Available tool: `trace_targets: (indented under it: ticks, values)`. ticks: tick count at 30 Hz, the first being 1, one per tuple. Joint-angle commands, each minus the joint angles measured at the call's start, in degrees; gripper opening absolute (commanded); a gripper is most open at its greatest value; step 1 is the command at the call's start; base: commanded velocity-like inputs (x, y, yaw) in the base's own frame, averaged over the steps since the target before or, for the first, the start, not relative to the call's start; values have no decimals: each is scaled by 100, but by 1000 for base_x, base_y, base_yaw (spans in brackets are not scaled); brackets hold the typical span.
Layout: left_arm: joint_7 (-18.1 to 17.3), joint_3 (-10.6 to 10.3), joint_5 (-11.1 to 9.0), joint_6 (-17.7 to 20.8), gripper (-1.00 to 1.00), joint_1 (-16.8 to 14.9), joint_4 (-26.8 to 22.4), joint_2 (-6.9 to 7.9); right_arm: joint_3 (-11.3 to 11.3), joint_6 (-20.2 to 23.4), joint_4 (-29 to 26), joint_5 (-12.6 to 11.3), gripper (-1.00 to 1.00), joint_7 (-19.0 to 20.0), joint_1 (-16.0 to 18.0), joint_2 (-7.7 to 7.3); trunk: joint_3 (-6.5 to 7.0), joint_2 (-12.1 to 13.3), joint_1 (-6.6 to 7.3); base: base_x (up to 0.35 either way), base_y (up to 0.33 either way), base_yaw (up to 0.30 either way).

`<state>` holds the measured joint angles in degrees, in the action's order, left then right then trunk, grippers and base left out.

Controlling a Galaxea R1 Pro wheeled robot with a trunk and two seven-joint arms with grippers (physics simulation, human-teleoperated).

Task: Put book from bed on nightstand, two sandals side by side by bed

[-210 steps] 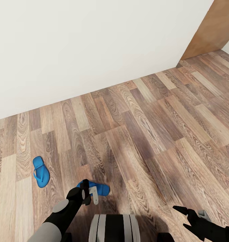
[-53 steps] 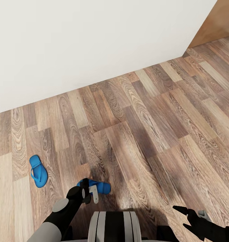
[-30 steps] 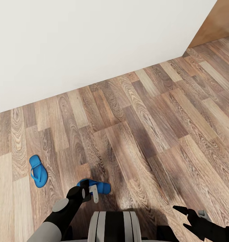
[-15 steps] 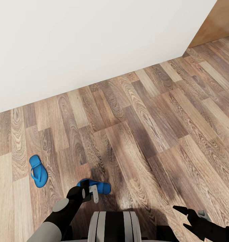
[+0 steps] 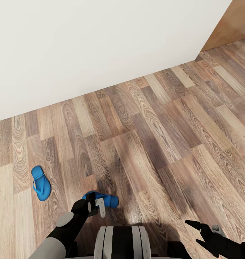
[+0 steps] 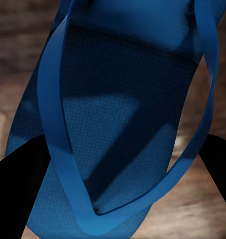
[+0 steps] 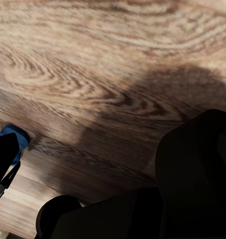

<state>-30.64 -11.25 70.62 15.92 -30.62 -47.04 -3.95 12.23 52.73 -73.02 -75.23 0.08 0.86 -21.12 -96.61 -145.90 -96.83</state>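
Observation:
Two bright blue sandals lie on the wood-plank floor. One sandal [image 5: 40, 187] rests alone at the left. The other sandal [image 5: 107, 200] sits just ahead of my base, and my left gripper [image 5: 97, 208] hovers right over its near end. In the left wrist view this sandal [image 6: 118, 124] is very close, its straps facing me, with a black finger [image 6: 13, 194] on each side, spread wide and open. My right gripper [image 5: 195, 232] hangs open over bare floor at the lower right. The bed, the book and the nightstand are out of view.
A white wall [image 5: 101, 43] runs across the far side of the floor. A brown wooden panel [image 5: 232, 25] stands at the upper right corner. My own base [image 5: 120, 242] is at the bottom edge. A blue sandal tip [image 7: 14, 142] shows in the right wrist view.
Nothing has visibly moved over the last second. Compared with the oldest frame, the whole picture has shifted slightly, so the camera moved.

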Motion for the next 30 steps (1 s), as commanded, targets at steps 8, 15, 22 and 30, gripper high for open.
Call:
trace_targets:
  ticks: [8,15,22,30]
  values:
    - [-38,-17,-49,34,-100,3,112,0,7,27,-1,0,100,1,2,1,-4,-1,0,0,0,0]
    - [-38,-17,-49,34,-100,3,115,0,7,27,-1,0,100,1,2,-1,-92,-6,-11,0,0,0]
    - [-38,-17,-49,34,-100,3,115,0,7,29,-1,0,100,1,2,-1,-92,-6,-11,0,0,0]
    - [-38,-17,-49,34,-100,3,115,0,6,27,-1,0,100,1,2,-2,-92,-6,-11,0,0,0]
